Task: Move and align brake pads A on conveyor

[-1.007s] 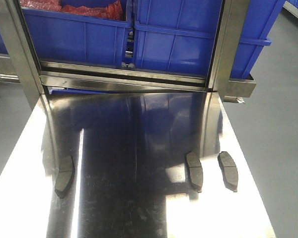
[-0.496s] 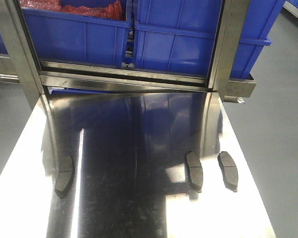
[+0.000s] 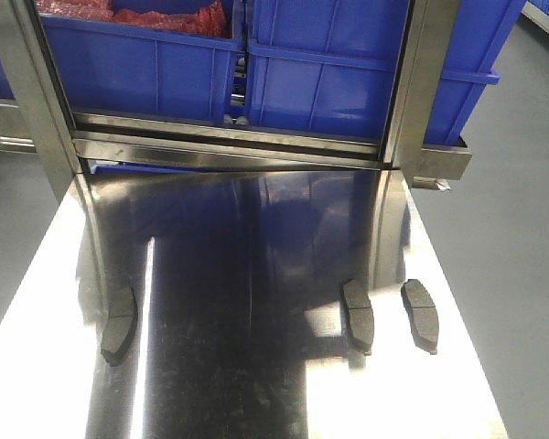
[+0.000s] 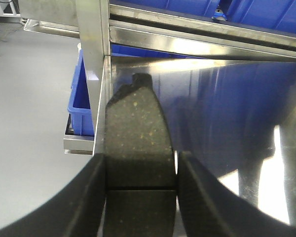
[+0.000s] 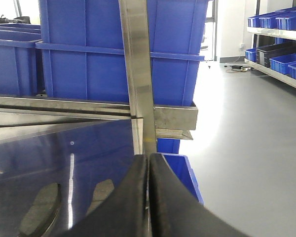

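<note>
Three brake pads A lie flat on the mirror-like steel counter, none on a conveyor. One pad sits at the left, its long axis running away from the camera. Two more lie near the right edge, one just beside the other, roughly parallel. All are dark grey, oblong, slightly curved, grooved across the middle.

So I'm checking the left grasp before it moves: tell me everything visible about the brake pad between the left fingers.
The brake pad is a dark grey, speckled, rough-faced oblong, slightly curved, with a thin groove across its middle and a notched far end. It lies lengthwise between the left gripper's black fingers, which bracket both sides near the groove. It is held above the shiny steel table's left edge.
</note>
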Available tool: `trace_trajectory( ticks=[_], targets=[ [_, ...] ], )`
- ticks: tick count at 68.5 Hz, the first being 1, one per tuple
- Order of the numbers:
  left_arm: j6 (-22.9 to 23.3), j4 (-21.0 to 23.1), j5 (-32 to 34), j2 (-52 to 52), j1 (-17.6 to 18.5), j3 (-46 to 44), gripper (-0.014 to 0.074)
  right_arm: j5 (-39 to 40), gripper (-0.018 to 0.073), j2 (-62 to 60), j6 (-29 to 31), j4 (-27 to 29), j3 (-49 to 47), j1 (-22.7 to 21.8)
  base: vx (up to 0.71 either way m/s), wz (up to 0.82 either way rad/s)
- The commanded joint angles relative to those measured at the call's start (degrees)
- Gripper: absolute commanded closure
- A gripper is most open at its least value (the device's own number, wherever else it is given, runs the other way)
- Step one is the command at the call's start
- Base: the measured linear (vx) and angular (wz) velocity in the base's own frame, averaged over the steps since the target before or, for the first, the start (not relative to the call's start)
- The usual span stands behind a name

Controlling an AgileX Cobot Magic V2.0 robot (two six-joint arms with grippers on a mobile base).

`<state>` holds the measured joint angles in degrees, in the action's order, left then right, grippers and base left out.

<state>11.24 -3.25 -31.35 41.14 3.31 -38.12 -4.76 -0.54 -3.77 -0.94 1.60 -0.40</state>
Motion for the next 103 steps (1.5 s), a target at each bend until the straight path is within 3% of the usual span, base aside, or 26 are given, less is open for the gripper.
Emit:
trace_trajectory(
  ticks=[1,35,49,64,84,95,103],
  targets=[
    [0.3,0.1,4.7,-0.2,0.3,-1.8,0.0433,4.2,0.0568,0.6,0.1,-0.2,1.2,-0.3,0.00,0.00],
    [0.3,0.1,4.7,-0.2,0.3,-1.8,0.0433,4.0,0.0565,0.7,0.0,-0.2,-0.1,-0.3,0.00,0.00],
    [0.3,0.1,4.7,-0.2,0.3,-1.8,0.0433,-2.6,0.0564,7.5,0.2,-3.2,-14.1,-0.3,0.00,0.00],
    [0.3,0.1,4.7,-0.2,0.3,-1.8,0.0433,-16.8,0.0563,22.0,0.2,-4.8,-31.7,-0.3,0.00,0.00],
    [0.3,0.1,4.7,-0.2,0.3,-1.8,0.0433,-18.6,0.0559,28.4,0.2,-4.7,-34.8,-0.3,0.00,0.00],
    [0.3,0.1,4.7,-0.2,0.3,-1.8,0.0433,-18.7,0.0451,28.4,0.2,-4.7,-34.8,-0.3,0.00,0.00],
    [0.3,0.1,4.7,-0.2,0.3,-1.8,0.0433,-18.7,0.0222,28.4,0.2,-4.7,-34.8,-0.3,0.00,0.00]
  ],
)
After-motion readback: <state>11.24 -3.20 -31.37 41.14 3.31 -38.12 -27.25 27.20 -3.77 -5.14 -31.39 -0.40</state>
